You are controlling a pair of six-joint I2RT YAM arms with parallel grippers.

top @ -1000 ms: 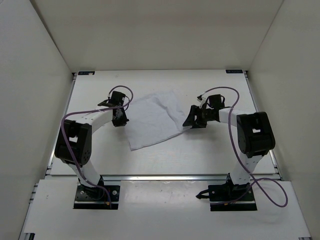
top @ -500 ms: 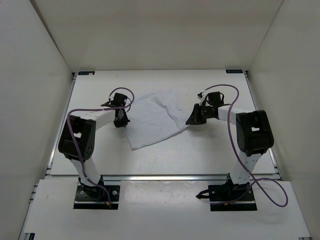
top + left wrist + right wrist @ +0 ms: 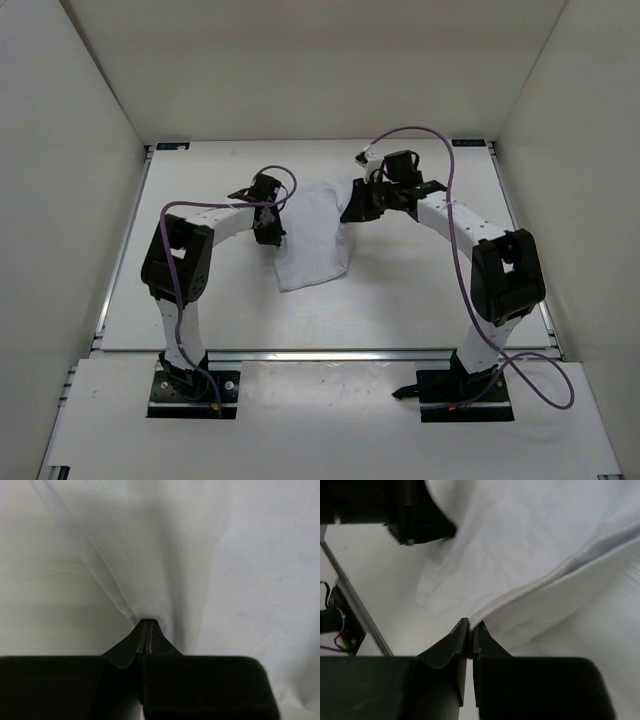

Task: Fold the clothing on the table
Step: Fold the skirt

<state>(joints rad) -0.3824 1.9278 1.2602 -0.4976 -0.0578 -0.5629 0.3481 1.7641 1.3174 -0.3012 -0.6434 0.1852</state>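
The table [image 3: 420, 300] lies under the cloth [image 3: 315, 235] and reaches past it on every side, furthest on the right side; its rails [image 3: 330, 353] stand well apart from the cloth; the left arm [image 3: 180, 265] bends in toward the cloth's left edge and the right arm [image 3: 505, 275] reaches in to the middle of the cloth's right edge; the cloth itself is gathered into a narrow, wrinkled shape between the two claws, its near end lying flat on the table and its far part drawn together; the left gripper [image 3: 270, 232] meets the cloth at its left edge, and in the left wrist view the left gripper [image 3: 147, 625] has its fingers pressed together on a pinch of cloth [image 3: 225, 555], from which a fold ridge runs up and to the left; the right gripper [image 3: 356, 208] sits at the cloth's right edge, and in the right wrist view the right gripper [image 3: 470, 626] is likewise squeezed tight on a folded edge of the cloth [image 3: 530, 540], which drapes away to the right; a dark block [image 3: 415, 510] at the cloth's far side in that view is probably the other claw, though too little shows to be sure; a purple cable [image 3: 412, 128] arches over the right arm, beyond the cloth.
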